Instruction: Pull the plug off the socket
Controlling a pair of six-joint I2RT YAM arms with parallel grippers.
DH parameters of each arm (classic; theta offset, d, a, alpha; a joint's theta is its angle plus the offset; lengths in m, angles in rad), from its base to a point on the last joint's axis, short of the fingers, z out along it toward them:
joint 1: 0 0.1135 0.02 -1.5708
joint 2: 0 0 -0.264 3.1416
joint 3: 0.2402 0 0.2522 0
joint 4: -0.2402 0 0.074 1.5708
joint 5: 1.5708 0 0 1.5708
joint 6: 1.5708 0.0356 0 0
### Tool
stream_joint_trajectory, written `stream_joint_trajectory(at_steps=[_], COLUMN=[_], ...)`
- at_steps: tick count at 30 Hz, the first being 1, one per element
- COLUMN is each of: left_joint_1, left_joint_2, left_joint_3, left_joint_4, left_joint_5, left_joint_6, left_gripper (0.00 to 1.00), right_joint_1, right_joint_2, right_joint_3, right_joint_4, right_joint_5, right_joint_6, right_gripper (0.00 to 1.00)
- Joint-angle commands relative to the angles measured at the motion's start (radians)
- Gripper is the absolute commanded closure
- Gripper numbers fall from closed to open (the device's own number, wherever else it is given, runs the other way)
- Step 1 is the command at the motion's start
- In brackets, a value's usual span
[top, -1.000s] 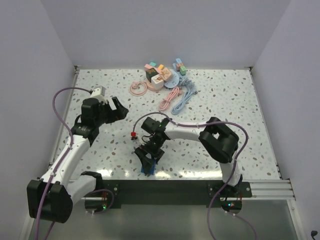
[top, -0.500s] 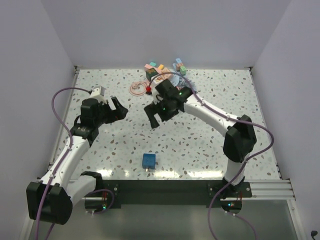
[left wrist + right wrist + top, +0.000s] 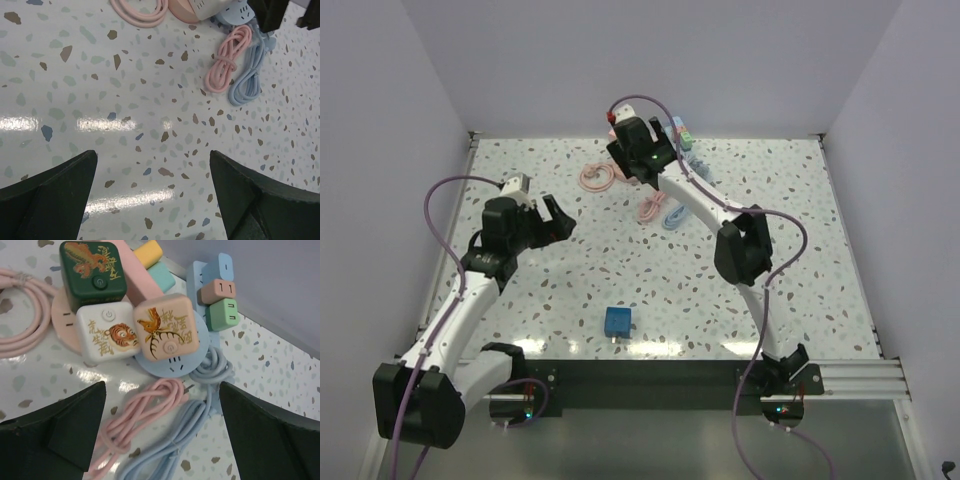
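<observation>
Right claw gapes empty over the blue socket, its peach plug seemingly seated.

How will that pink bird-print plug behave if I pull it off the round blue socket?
The pink plug looks like a rigid, smooth-sided cube, so it may slip under a light pinch. The blue socket looks light and loose, tethered only by its floppy blue cable, so it will probably lift along unless held down.

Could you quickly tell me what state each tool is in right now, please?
Left tool: open, holding nothing.
Right tool: open, holding nothing.
</observation>
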Motion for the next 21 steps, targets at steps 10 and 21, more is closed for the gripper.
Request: stream_joint_trajectory(at_steps=[10,21], left_joint_1=[-0.002,-0.002], left_joint_2=[-0.03,0.05], left_joint_3=[0.002,0.018], left_joint_4=[-0.046,-0.006], left_joint_5=[-0.019,0.001], left_joint_6=[-0.004,-0.011], left_gripper=[0.0,0.0], right_joint_1=[-0.105,-0.182], right_joint_2=[0.216,0.269], right_joint_3=[0.203,0.211], right_joint_4=[0.261,0.197], right_joint_5=[0.043,-0.19], right_joint_6=[0.037,0.098], right_gripper=[0.01,0.11])
